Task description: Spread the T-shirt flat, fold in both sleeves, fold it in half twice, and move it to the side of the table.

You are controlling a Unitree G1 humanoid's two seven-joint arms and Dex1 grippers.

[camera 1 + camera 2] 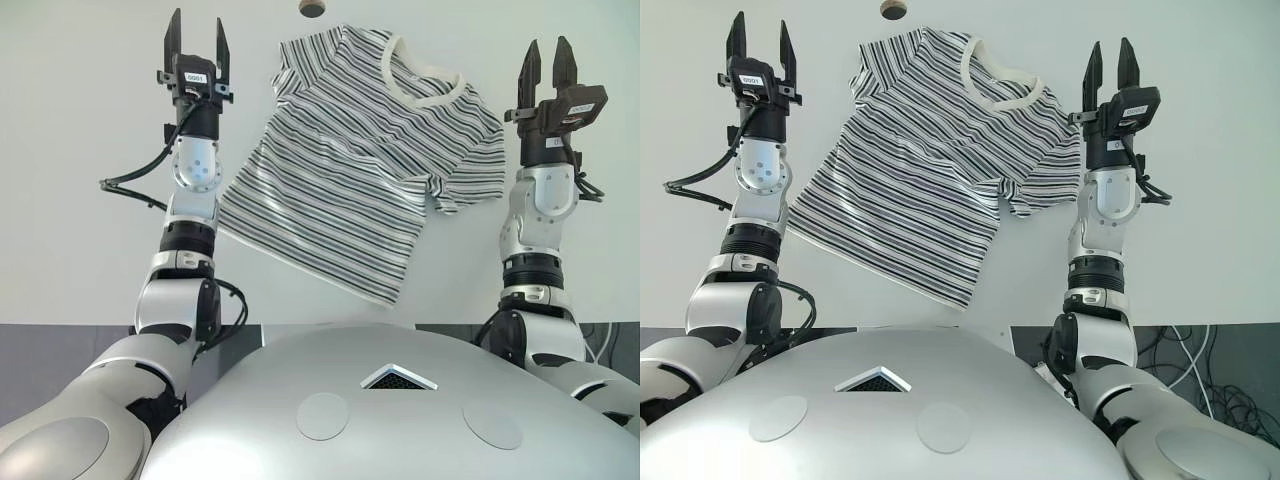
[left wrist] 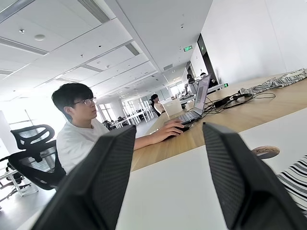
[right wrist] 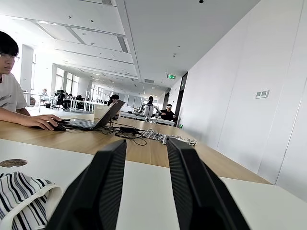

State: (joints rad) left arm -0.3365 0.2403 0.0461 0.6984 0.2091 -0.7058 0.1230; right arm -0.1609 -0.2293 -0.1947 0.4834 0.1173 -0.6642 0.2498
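You have the white worktop [image 1: 80,200] stretching across the whole scene, and the striped T-shirt [image 1: 370,150] lies on it between your two arms, well spread but set on a slant: its cream collar [image 1: 430,85] points to the far right and its hem [image 1: 300,260] runs along the near left. The sleeve [image 1: 470,180] on the right side is bunched and partly turned under, just beside your right forearm; the other sleeve [image 1: 290,65] lies flat at the far left corner of the shirt. Your left hand [image 1: 198,25] is raised off to the left of the shirt, its two fingers spread wide with nothing between them. Your right hand [image 1: 548,48] stands up on the right of the shirt, its fingers parted by a narrower gap, also empty. Neither hand touches the cloth. A small brown disc [image 1: 312,9] sits on the worktop just beyond the shirt's far edge.
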